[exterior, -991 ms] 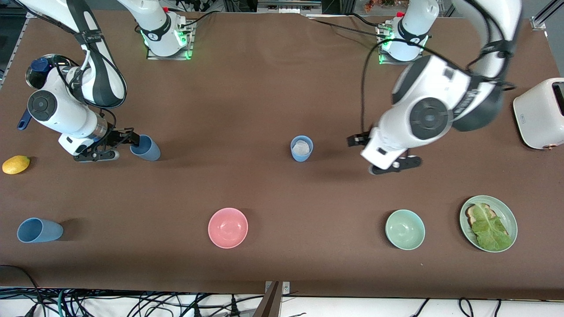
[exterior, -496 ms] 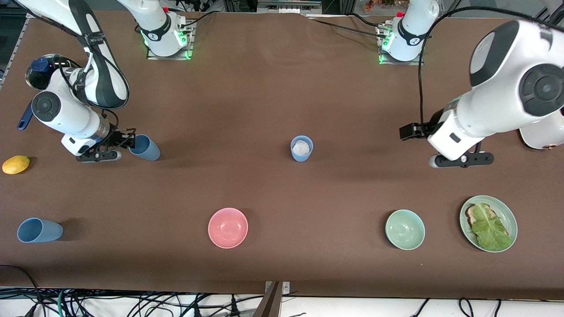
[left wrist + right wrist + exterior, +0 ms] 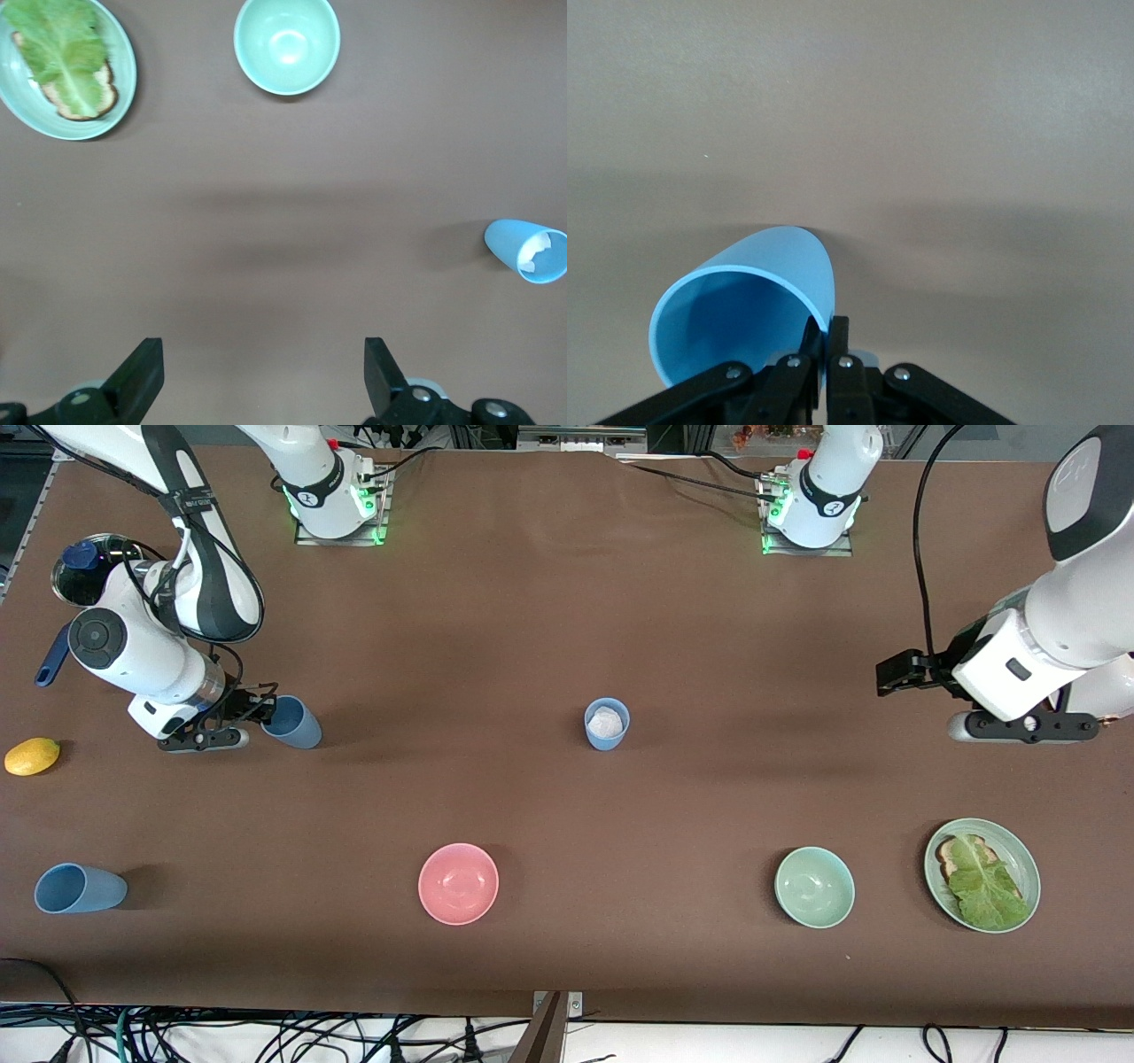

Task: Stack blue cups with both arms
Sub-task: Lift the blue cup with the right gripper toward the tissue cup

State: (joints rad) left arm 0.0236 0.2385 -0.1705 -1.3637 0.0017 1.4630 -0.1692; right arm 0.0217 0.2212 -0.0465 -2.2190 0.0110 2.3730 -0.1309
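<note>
Front view: three blue cups on the desk. One [image 3: 292, 722] stands toward the right arm's end, with the right claw [image 3: 257, 710] clenched on its rim. A second [image 3: 607, 724] stands mid-desk with something pale inside. A third [image 3: 78, 888] is in the corner nearest the camera at the right arm's end. The left claw [image 3: 1019, 726] hangs over the left arm's end of the desk, just beside a white toaster [image 3: 1099, 691].

Left wrist view: left claw [image 3: 264, 376] released, fingers spread wide over bare desk. The mid-desk cup [image 3: 528, 251], a green bowl [image 3: 286, 42] and a plate [image 3: 66, 66] of lettuce on toast are in sight.

Right wrist view: right claw [image 3: 825, 341] pinches the cup wall [image 3: 749, 305], one finger inside, one outside.

Handling, by judgement: light, stiff, thin-walled, probably smooth (a rim pinch could let it swing). Best taken at the rim.
</note>
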